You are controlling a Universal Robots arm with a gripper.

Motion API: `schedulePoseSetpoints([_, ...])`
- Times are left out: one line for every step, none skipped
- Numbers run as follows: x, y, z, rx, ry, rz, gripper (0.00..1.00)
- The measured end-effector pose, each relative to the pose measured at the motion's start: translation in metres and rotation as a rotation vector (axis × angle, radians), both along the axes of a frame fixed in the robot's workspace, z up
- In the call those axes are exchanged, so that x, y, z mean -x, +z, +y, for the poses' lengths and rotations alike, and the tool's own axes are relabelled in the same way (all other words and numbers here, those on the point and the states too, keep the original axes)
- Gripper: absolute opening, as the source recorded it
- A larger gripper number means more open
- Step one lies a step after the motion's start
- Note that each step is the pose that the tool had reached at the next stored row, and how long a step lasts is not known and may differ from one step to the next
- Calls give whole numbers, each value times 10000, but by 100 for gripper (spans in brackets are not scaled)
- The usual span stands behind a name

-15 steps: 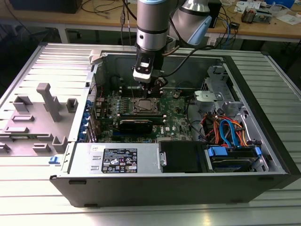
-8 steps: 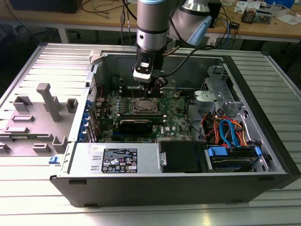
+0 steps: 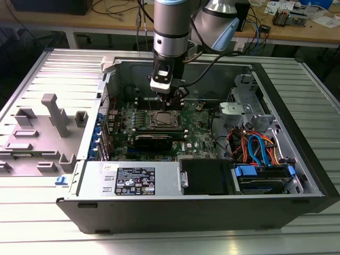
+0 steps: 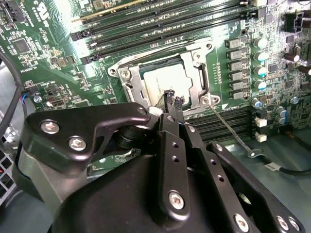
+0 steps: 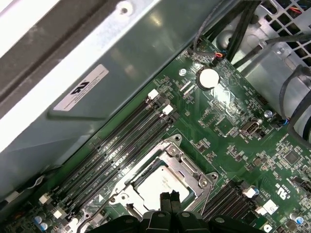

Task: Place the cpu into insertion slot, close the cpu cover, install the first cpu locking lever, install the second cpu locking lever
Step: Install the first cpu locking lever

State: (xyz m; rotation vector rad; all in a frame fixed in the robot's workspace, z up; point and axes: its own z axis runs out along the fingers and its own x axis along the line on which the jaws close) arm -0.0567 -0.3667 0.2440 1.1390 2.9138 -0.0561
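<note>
Cpu [image 4: 160, 80] status, working outward: end effector [image 4: 172, 99] fingertips are together with nothing between them, poised just over the chip's edge. Chip sits in the insertion slot [image 4: 127, 80], mid-board inside the open case [image 3: 186, 212]. The cpu cover [image 4: 200, 77] lies flat around it, so placing and closing look done. One locking lever [image 4: 228, 127] juts free over the memory slots [image 4: 160, 24]. Levers judged outstanding; can't tell whether the other is latched.

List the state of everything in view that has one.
cpu: seated in insertion slot.
cpu cover: down over cpu.
locking lever: unlatched, angled away from the slot.
memory slots: empty.
computer case: side open.
gripper: shut, tips over cpu.
</note>
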Motion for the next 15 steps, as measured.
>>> schedulePoseSetpoints([0, 0, 0, -1, 159, 0, 11])
schedulePoseSetpoints([1, 0, 0, -1, 341, 0, 11])
schedulePoseSetpoints([4, 0, 0, -1, 533, 0, 11])
schedulePoseSetpoints([5, 1, 0, -1, 633, 0, 11])
schedulePoseSetpoints([5, 5, -1, 0, 715, 0, 11])
schedulePoseSetpoints([5, 8, -1, 0, 766, 1, 11])
schedulePoseSetpoints([5, 13, 0, 0, 836, 0, 11])
schedulePoseSetpoints([5, 19, 0, -1, 897, 0, 11])
schedulePoseSetpoints([5, 29, 0, 0, 972, 0, 11])
schedulePoseSetpoints([7, 41, 0, -2, 1063, -1, 11])
schedulePoseSetpoints([12, 41, 1, -3, 1152, -2, 11])
schedulePoseSetpoints([16, 43, 0, 0, 1261, 0, 11])
schedulePoseSetpoints([17, 42, 0, 0, 1387, 0, 11])
schedulePoseSetpoints([18, 42, 0, -1, 1509, 0, 11])
schedulePoseSetpoints([20, 42, 0, -1, 1635, 0, 11])
